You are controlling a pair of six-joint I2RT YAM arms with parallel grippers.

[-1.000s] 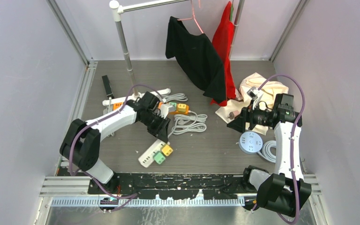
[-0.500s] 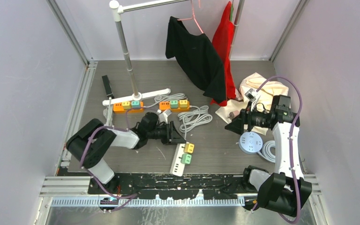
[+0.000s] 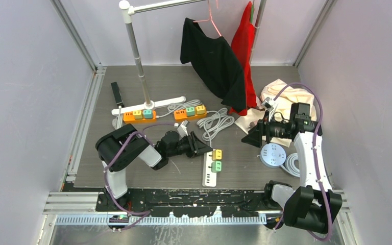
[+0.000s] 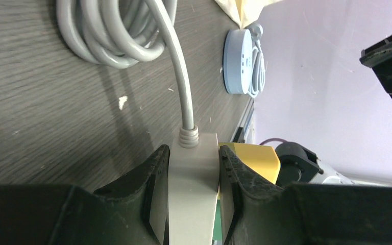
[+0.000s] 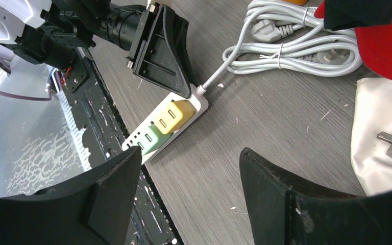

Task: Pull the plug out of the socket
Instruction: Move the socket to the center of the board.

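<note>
At centre — white power strip (image 3: 209, 178), yellow plug (image 3: 217, 154), green plug (image 3: 216, 166) — both seated

Bright, even light; soft shadows

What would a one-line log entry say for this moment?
left pincer: shut on power strip, cable end | yellow plug, green plug: seated in strip | right pincer: open, empty, aloft

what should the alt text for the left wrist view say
The left gripper is shut on the end of a white power strip where its grey cable enters, with a yellow plug right beside it. The cable leads to a coil on the dark table, and a round blue socket lies further off.
</note>
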